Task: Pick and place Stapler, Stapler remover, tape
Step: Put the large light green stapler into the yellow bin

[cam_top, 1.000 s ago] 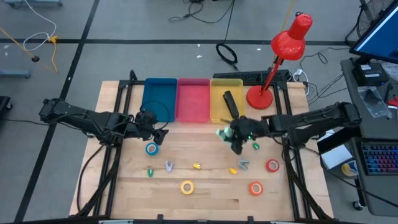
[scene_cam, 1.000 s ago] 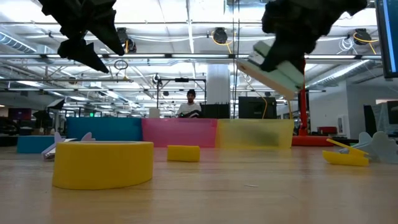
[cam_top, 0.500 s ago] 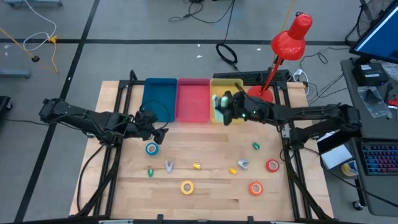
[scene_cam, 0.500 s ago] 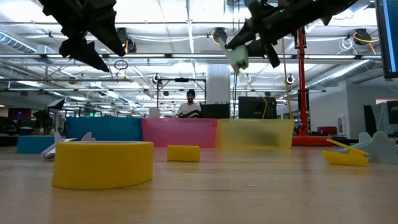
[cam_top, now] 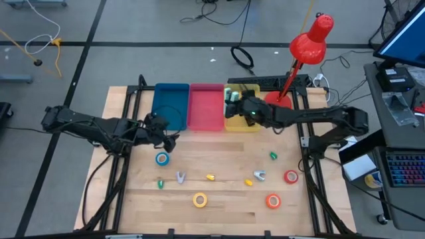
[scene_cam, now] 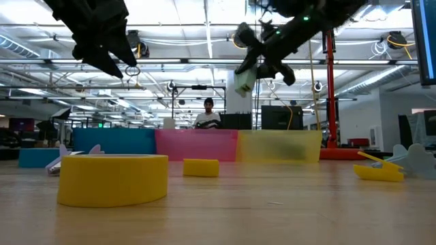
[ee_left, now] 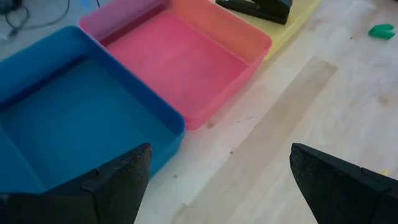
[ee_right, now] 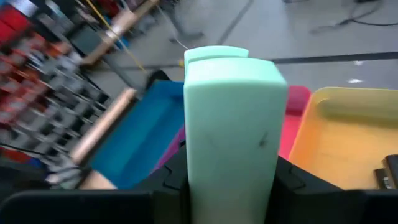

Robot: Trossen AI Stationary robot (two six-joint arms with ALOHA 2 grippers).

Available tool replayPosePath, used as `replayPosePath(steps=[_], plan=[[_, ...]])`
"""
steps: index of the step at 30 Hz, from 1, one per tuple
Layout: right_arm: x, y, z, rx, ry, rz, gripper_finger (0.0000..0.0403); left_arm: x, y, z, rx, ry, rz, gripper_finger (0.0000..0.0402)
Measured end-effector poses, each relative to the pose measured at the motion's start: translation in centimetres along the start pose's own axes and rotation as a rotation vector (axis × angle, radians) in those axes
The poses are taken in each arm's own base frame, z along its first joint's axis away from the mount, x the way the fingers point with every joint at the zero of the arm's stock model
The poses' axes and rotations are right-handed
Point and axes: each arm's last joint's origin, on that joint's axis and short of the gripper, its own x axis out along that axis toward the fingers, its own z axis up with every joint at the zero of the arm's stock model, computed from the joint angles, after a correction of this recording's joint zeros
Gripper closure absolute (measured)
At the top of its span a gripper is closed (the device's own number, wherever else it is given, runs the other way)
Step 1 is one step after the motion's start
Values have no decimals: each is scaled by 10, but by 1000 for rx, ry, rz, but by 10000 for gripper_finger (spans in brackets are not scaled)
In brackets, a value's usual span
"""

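Four tape rolls lie on the near part of the table (cam_top: pixel 219 206): a yellow roll (cam_top: pixel 200 198) nearest, an orange-red roll (cam_top: pixel 273 200) to its right, a red roll (cam_top: pixel 291 176) farther right, and a blue roll (cam_top: pixel 162 159) at left centre. Small pieces are scattered between them: two silvery removers (cam_top: pixel 180 176) (cam_top: pixel 259 175), yellow bits (cam_top: pixel 210 177) and green bits (cam_top: pixel 272 156).

Left gripper (cam_top: pixel 171 141) hovers just beyond the blue roll, near the blue bin (cam_top: pixel 170 106); its jaws stand wide open and empty, with both dark fingers (ee_left: pixel 112 180) spread in the wrist view.

Three bins sit in a row at the far side: blue, pink (cam_top: pixel 206 106), yellow (cam_top: pixel 251 126). A black stapler (ee_left: pixel 256 7) lies in the yellow bin.

Right gripper (cam_top: pixel 234 106) is raised above the border between the pink and yellow bins, its jaws clamped on a pale green stapler (ee_right: pixel 230 118), which is held clear of the table.

A red lamp (cam_top: pixel 302 56) stands at the far right corner.
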Motion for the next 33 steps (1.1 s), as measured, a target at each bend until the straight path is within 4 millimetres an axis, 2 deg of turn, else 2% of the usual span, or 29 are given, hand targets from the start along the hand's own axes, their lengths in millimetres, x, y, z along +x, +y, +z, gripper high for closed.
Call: replayPosePath(steps=[5,8,11,18,25,30,33], plan=[[22,12,13,-80,126,-179,298,3,4,3,75,-1,23,23],[33,12,18,-109,181,-335,297,5,7,5,106,0,38,23],[47,7,20,-118,226,-410,293,6,10,6,121,2,50,23],[79,-15,0,-87,362,-482,296,8,13,7,119,8,65,23],[82,-34,4,-62,401,-577,293,8,13,8,132,11,64,23],[84,-38,6,-23,453,-547,292,8,13,8,134,11,64,23],[86,-40,1,-11,448,-537,287,8,13,8,139,11,64,23]])
